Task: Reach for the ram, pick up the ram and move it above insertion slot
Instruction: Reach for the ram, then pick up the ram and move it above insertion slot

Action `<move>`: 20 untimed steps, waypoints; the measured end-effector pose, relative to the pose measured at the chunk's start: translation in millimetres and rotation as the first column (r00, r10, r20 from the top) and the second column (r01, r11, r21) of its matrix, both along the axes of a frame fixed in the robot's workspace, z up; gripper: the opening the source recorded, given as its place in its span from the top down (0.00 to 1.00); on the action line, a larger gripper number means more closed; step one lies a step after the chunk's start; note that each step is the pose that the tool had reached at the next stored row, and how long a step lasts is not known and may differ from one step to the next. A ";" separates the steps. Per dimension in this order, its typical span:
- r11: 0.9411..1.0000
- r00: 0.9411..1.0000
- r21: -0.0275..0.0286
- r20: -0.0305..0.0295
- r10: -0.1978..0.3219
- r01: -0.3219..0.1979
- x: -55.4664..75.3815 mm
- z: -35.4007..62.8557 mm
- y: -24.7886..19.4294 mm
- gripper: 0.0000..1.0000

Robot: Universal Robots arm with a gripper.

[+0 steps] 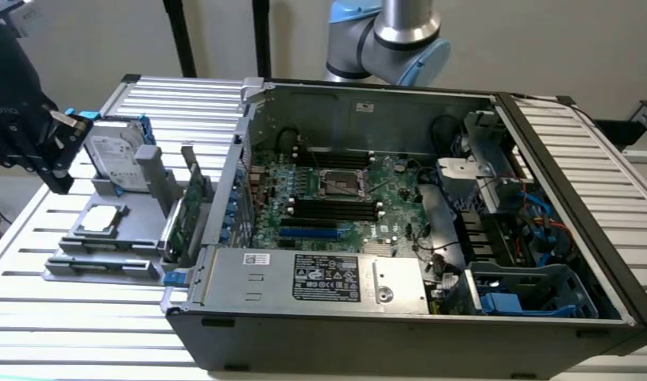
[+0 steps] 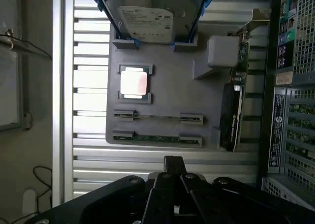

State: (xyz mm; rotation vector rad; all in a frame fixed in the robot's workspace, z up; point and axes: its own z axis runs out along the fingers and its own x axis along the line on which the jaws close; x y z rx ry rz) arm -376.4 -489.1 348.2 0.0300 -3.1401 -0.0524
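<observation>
beside the grey holder (image 2: pixel 167 93) | tool (image 2: pixel 173 177) hangs apart from ram (image 2: pixel 157 138), seemingly empty | opening: shut

Lab bench (image 1: pixel 90 333), opened computer case (image 1: pixel 408 321)

Two ram sticks (image 2: pixel 157 117) (image 2: pixel 157 139), one hard drive (image 2: pixel 147 18)

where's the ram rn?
In the grey holder tray on the exterior view's left, outside the computer case; the ram stands on edge near the CPU.
</observation>
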 end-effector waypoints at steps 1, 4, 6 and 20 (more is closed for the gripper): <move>1.000 1.000 0.000 0.000 0.000 0.000 0.0 -0.1 -0.1 0.89; 1.000 1.000 -0.005 -0.001 0.025 -0.025 0.1 -0.8 -0.3 0.89; 0.998 0.998 -0.005 -0.002 0.061 -0.061 0.0 -1.0 -0.2 0.89; 0.951 0.951 -0.005 -0.002 0.310 -0.310 0.1 -2.5 -0.2 0.89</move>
